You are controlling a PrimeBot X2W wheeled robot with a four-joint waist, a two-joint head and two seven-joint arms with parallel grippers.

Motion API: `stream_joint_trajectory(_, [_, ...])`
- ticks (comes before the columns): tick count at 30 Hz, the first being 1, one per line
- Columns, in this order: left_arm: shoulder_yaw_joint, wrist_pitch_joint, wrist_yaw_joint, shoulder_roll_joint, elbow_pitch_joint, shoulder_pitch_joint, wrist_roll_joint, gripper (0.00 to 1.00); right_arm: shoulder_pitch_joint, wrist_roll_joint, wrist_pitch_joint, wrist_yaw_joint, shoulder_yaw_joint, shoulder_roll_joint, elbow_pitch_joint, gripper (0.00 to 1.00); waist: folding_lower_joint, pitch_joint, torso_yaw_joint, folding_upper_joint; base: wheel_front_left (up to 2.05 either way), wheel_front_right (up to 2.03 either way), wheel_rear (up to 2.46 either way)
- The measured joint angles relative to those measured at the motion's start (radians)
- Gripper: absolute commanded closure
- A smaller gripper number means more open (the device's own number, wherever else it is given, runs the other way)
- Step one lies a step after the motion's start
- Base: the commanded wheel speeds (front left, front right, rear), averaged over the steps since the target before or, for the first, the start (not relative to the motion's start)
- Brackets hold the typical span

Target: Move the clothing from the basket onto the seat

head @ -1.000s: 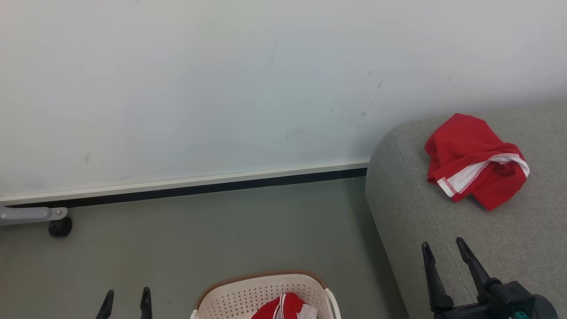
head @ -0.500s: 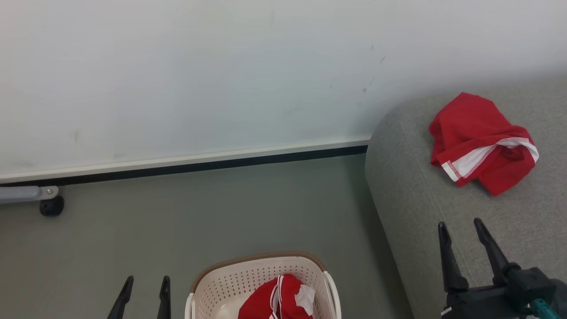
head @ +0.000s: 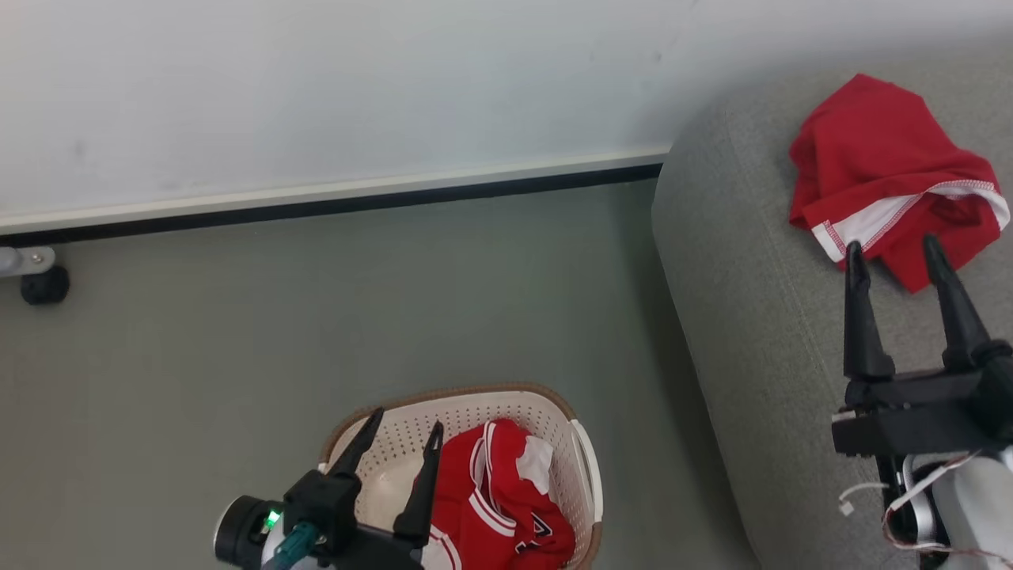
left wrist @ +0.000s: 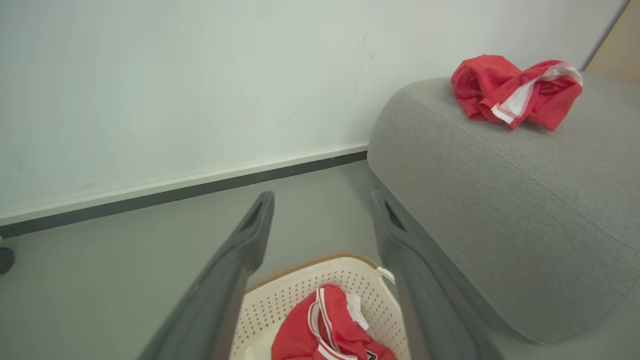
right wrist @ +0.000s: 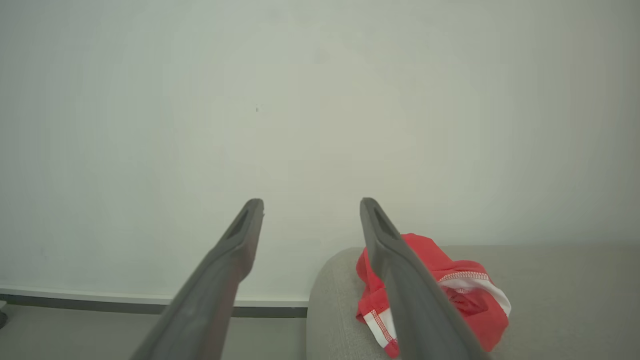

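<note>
A cream perforated basket (head: 467, 412) (left wrist: 305, 287) with a brown rim stands on the floor, holding crumpled red clothing (head: 495, 507) (left wrist: 325, 330) with white bands. My left gripper (head: 405, 423) (left wrist: 322, 200) hovers open above the basket's left half, nothing between its fingers. One more red garment (head: 882, 170) (left wrist: 510, 87) (right wrist: 450, 295) lies on the grey seat (head: 760, 317) (left wrist: 500, 190) (right wrist: 550, 280) to the right. Over the seat, my right gripper (head: 890, 249) (right wrist: 311, 205) is open and empty, its fingertips near that garment's front edge.
A white wall with a pale skirting and a dark strip (head: 332, 202) runs behind the basket. A grey leg with a black castor (head: 43, 285) stands at the far left. Bare grey-green floor (head: 316, 317) lies between wall, basket and seat.
The head camera has tilted down, so the whole picture slid upward. Both grippers reach further up the view: the left now over the basket, the right closer to the garment on the seat.
</note>
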Motion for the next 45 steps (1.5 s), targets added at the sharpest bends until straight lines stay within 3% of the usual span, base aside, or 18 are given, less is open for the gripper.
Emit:
stream_joint_trajectory(10, [-0.093, 0.087, -0.033, -0.065, 0.186, -0.177, 0.053, 0.0, -0.205, -0.001, 0.009, 0.018, 0.002, -0.011, -0.035, 0.0, 0.0001, 0.14, -0.034, 0.0001, 0.0, 0.0, 0.0])
stream_joint_trajectory(14, [-0.09, 0.106, -0.019, -0.075, 0.26, -0.218, 0.053, 0.0, -0.26, -0.008, 0.012, 0.021, 0.008, -0.006, -0.049, 0.0, 0.0002, 0.192, -0.051, 0.0, 0.0, 0.0, 0.0])
stream_joint_trajectory(45, [-0.109, 0.152, -0.008, -0.081, 0.513, -0.514, 0.117, 0.0, -0.507, -0.026, 0.017, 0.031, -0.014, 0.02, -0.203, 0.0, 0.0, 0.599, -0.195, 0.0, 0.0, 0.0, 0.0])
